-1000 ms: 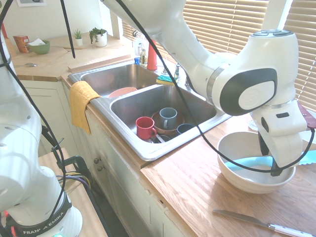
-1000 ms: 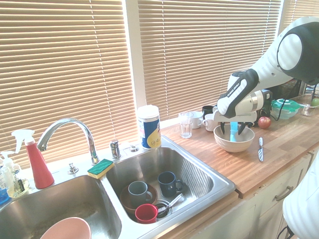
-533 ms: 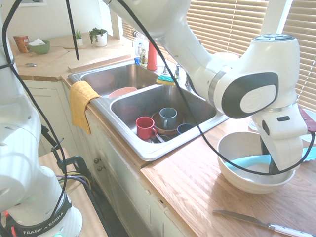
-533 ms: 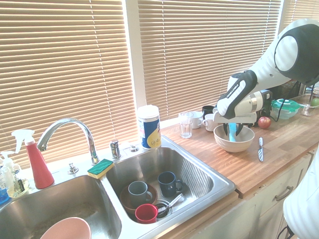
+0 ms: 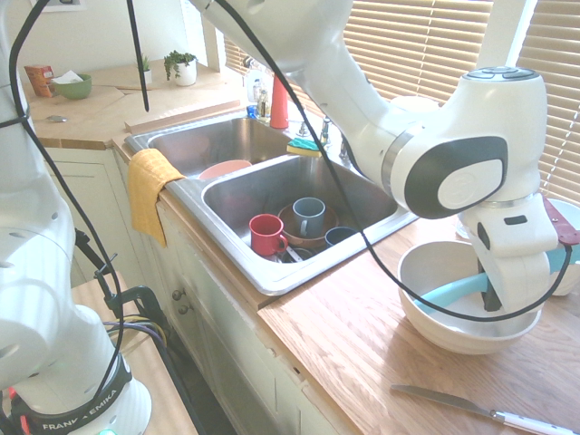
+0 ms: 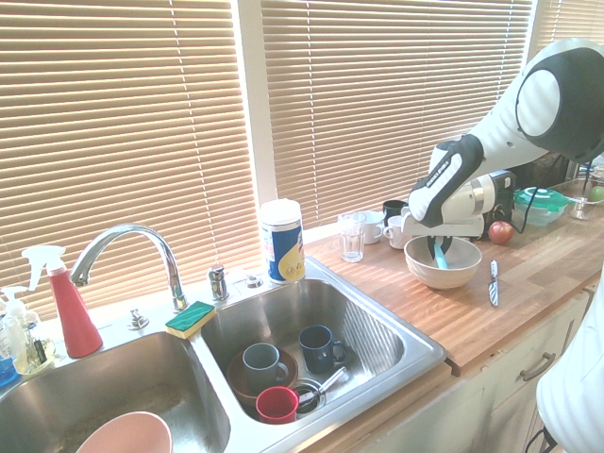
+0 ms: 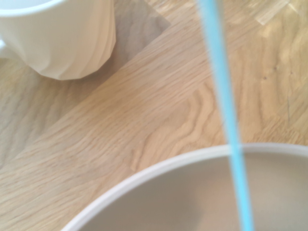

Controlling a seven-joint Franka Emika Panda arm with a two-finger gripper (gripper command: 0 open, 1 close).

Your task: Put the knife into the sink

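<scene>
The light turquoise knife (image 5: 450, 293) is in the white bowl (image 5: 435, 331) on the wooden counter, tilted, with one end raised. My gripper (image 5: 495, 295) is shut on the knife inside the bowl; the second exterior view shows the same gripper (image 6: 441, 249) and knife (image 6: 442, 257). In the wrist view the knife (image 7: 224, 110) is a thin blue strip crossing the bowl rim (image 7: 159, 173). The sink (image 5: 272, 186), the basin closest to the bowl, holds a red mug (image 5: 265, 234), a grey mug (image 5: 308, 215) and a brown dish. It lies to the left of the bowl in both exterior views.
A silver table knife with a white handle (image 5: 480, 410) lies on the counter near the front edge. White mugs (image 7: 62, 38), a glass (image 6: 352, 236) and an apple (image 6: 500, 231) stand behind the bowl. A yellow cloth (image 5: 149, 190) hangs over the sink's front.
The gripper has closed on the turquoise knife and lifted it slightly. The knife lay flat in the bowl before and now tilts upward.
</scene>
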